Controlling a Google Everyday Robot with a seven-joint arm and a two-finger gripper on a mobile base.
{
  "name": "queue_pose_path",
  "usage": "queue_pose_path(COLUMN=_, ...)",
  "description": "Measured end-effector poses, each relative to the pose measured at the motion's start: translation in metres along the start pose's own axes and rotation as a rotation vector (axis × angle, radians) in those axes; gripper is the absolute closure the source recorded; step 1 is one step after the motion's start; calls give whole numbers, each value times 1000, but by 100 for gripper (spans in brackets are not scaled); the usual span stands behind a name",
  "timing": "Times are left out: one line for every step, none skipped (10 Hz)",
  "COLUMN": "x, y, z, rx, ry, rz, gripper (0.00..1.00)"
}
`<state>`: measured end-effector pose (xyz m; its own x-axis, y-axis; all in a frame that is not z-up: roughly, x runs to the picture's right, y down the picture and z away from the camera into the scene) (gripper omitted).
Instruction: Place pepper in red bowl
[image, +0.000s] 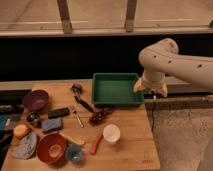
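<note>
Beside green tray (115, 89) we see gripper (150, 90) wide open, empty, i.e. pre-pick. Pepper (96, 143) lies near red bowl (50, 148), so we expect short xfer.

The tool (150, 90), jaws spread and empty, hangs at the wooden worktop's (131, 150) right edge beside the green plastic tray (116, 76), with bare wood at front right, while the white paper cup (111, 134) and small blue cup (74, 154) crowd the slim orange-red pepper (96, 143) near the round red bowl (42, 145).
</note>
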<state>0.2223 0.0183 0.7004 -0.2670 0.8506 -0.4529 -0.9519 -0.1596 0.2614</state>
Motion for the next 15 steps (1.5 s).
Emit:
queue_pose_path(x=0, y=0, z=0, rx=0, ry=0, rz=0, gripper=20)
queue_pose_path(x=0, y=0, z=0, rx=0, ry=0, rz=0, gripper=20)
queue_pose_path(x=0, y=0, z=0, rx=0, ry=0, rz=0, gripper=20)
queue_pose_path(x=0, y=0, z=0, rx=3, ry=-1, rz=-2, gripper=20)
queue_pose_path(x=0, y=0, z=0, rx=10, ry=-5, rz=-9, gripper=20)
queue_pose_path(x=4, y=5, z=2, rx=22, ry=-2, rz=-39, gripper=20)
queue_pose_path(x=8, y=23, z=5, rx=25, ry=3, rz=-85, gripper=20)
queue_pose_path(x=10, y=35, z=6, rx=25, ry=7, rz=-116, gripper=20)
queue_pose_path(x=17, y=62, z=7, rx=24, ry=13, rz=-172, gripper=20)
queue_pose_path(x=26, y=86, z=8, rx=22, ry=19, rz=-221, gripper=20)
queue_pose_path(x=40, y=112, z=7, rx=17, ry=26, rz=-279, gripper=20)
queue_pose_path(x=53, y=128, z=6, rx=13, ry=31, rz=-318, gripper=20)
queue_pose_path(x=73, y=149, z=2, rx=4, ry=39, rz=-380, gripper=20)
queue_pose_path(x=95, y=166, z=-4, rx=-17, ry=51, rz=-449, gripper=20)
queue_pose_path(x=104, y=172, z=-7, rx=-24, ry=54, rz=-481, gripper=20)
